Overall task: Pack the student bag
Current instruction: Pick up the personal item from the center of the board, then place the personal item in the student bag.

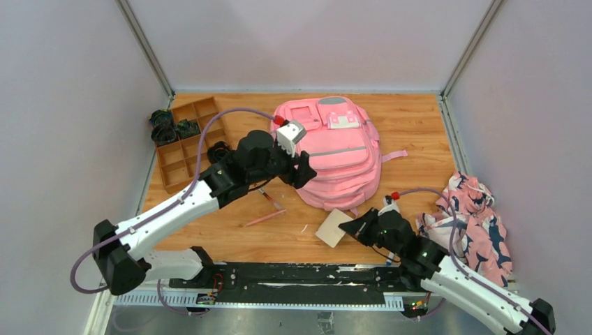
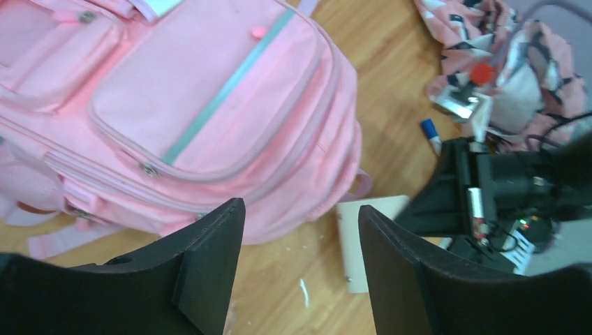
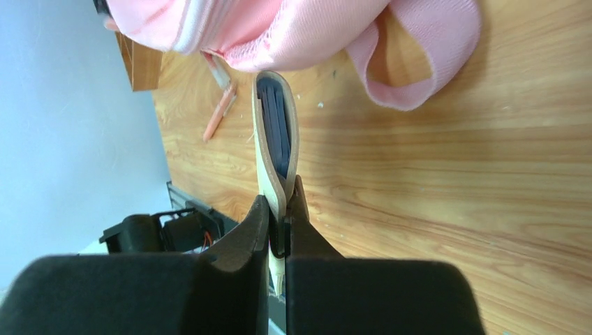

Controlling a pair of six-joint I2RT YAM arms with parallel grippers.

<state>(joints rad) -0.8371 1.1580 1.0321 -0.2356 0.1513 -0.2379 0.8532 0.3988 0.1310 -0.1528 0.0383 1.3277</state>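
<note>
"Pink fabric in the middle of the wooden table (image 1: 412, 132): is that the student bag (image 1: 338, 150)?"

"Yes. It lies flat with its front pockets facing up and its white label patch at the far end."

"Where is the left gripper (image 2: 300, 213)?"

"It hovers over the bag's near-left edge, jaws spread wide with nothing between them. In its wrist view the bag fills the upper left, just past the fingertips."

"And the right gripper (image 3: 279, 227)?"

"It is pinched tight on a thin tan piece (image 3: 274, 132), seen edge-on with a dark inner layer. It sits just before the bag's near edge, and a pink strap loop (image 3: 419, 63) lies close beyond."

"Anything else?"

"A floral cloth (image 1: 475, 220) lies to the right of the bag and a compartment tray (image 1: 183, 143) to the left."
</note>
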